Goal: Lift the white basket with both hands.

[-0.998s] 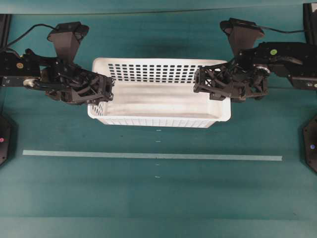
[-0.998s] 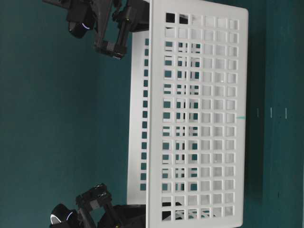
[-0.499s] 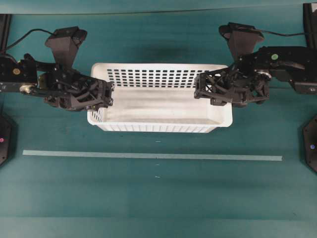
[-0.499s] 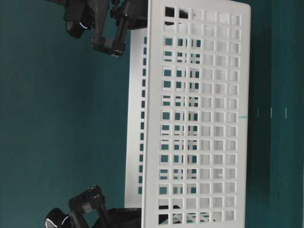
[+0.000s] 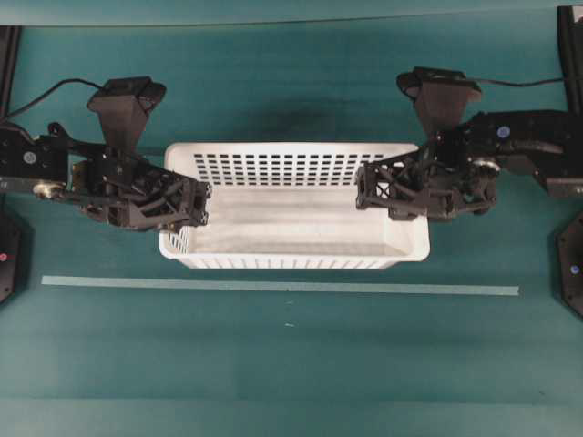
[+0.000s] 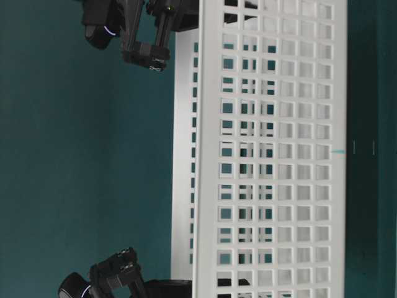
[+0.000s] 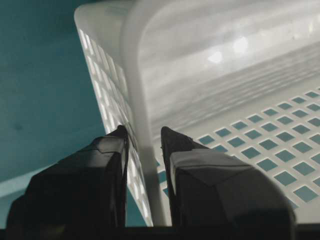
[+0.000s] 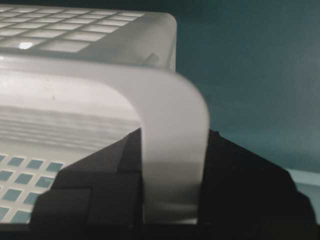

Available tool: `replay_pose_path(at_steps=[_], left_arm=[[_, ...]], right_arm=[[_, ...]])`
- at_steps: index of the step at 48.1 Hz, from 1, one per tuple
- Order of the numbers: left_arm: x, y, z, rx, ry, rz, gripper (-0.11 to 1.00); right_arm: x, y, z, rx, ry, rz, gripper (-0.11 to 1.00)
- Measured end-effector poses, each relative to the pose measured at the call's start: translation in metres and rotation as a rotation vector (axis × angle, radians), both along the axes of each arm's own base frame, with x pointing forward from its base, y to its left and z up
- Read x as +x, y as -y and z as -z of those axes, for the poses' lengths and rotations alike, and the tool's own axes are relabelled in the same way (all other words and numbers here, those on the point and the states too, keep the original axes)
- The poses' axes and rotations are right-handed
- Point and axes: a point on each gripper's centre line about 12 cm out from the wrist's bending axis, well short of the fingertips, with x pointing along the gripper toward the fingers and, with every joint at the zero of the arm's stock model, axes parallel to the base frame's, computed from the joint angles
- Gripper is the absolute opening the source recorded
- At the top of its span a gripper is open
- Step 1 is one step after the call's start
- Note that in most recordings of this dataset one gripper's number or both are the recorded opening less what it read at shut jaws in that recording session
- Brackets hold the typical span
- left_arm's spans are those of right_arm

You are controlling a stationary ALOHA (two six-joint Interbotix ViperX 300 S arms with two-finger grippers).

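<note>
One basket (image 5: 293, 205) is in view, white plastic, long and rectangular, with a rolled rim, rounded corners and a plain floor; its walls are pierced by grids of small rectangular holes, seen best on the long wall facing the table-level camera. Two black arms hold it, one at each short end, each ending in a skeletal gripper. One pale tape strip (image 5: 281, 287) runs across the teal table (image 5: 291, 364) just in front of the basket.

Left gripper (image 5: 199, 193) sits at the basket's left end, its fingers (image 7: 107, 165) straddling the end wall: one outside against the perforated wall, the other inside over the floor, the rim pinched between them. Right gripper (image 5: 366, 187) does the same at the right end; its wrist view shows the thick white rim running down between the two dark fingers (image 8: 90, 185), which press it from both sides.

Basket spans the gap between the two grippers, mid-table and behind the strip. In the wrist views a long wall shows teal through the holes.
</note>
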Motion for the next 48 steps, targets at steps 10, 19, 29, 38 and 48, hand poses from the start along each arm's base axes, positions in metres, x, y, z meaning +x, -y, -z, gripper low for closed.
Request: replay_pose_path(at_steps=[10, 19, 29, 38, 48], left_arm=[[0.001, 0.017, 0.0, -0.012, 0.0, 0.036, 0.14], [0.002, 0.034, 0.0, -0.036, 0.001, 0.052, 0.14], [0.002, 0.046, 0.003, -0.045, -0.006, 0.076, 0.14], [0.003, 0.051, 0.008, -0.045, -0.024, 0.091, 0.14], [0.006, 0.054, 0.013, -0.044, -0.039, 0.101, 0.14]], right_arm=[[0.001, -0.018, 0.0, 0.013, -0.003, -0.009, 0.16], [0.002, -0.032, 0.001, 0.022, -0.006, -0.021, 0.16], [0.002, -0.045, 0.001, 0.032, -0.009, -0.02, 0.16], [0.002, -0.055, 0.002, 0.039, -0.013, -0.02, 0.16], [0.002, -0.06, 0.006, 0.039, -0.021, -0.022, 0.16]])
